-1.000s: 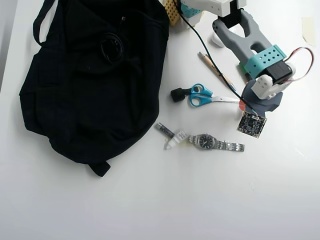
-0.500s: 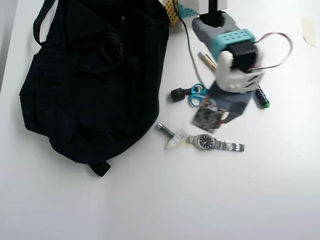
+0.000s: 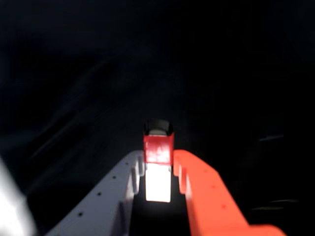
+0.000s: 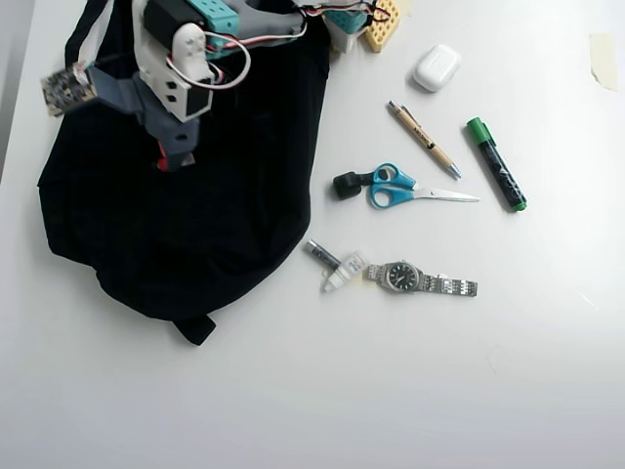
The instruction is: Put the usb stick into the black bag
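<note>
In the wrist view the usb stick (image 3: 158, 147), red with a bright white end, is pinched between a grey finger (image 3: 129, 178) and an orange finger (image 3: 197, 179). My gripper (image 3: 158, 156) is shut on it, with dark fabric of the black bag (image 3: 74, 73) filling everything behind. The overhead view shows the black bag (image 4: 225, 225) spread over the table's left half. My gripper (image 4: 168, 158) hangs over the bag's upper left part, pointing down the picture. A small red spot at its tip is all that shows of the stick there.
Right of the bag lie a black cap-like block (image 4: 345, 185), blue scissors (image 4: 400, 188), a grey-and-white capped stick (image 4: 334, 264), a metal watch (image 4: 420, 279), a pen (image 4: 422, 139), a green marker (image 4: 495, 163) and a white case (image 4: 436, 67).
The arm has swung from the right side of the table, past the scissors, to the left over the black bag. The pen, marker and white case are now uncovered.
</note>
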`<action>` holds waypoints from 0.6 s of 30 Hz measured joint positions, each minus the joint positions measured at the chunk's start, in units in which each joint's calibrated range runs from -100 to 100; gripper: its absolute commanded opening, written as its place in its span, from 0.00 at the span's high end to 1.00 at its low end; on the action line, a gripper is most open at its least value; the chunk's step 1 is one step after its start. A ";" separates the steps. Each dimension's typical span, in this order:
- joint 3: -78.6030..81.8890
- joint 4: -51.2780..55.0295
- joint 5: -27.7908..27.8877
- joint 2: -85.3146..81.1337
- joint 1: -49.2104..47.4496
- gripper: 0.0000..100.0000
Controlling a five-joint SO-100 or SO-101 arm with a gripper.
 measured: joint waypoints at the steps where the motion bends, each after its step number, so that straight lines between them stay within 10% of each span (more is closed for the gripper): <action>1: 0.00 0.00 0.20 0.00 1.61 0.84; 3: 0.00 0.00 0.15 0.00 1.83 0.64; 7: 0.00 0.09 -0.78 0.00 -1.61 0.94; 11: 10.75 0.09 5.47 -26.69 -10.35 0.98; 18: 114.68 -20.11 -0.73 -103.34 -41.76 0.98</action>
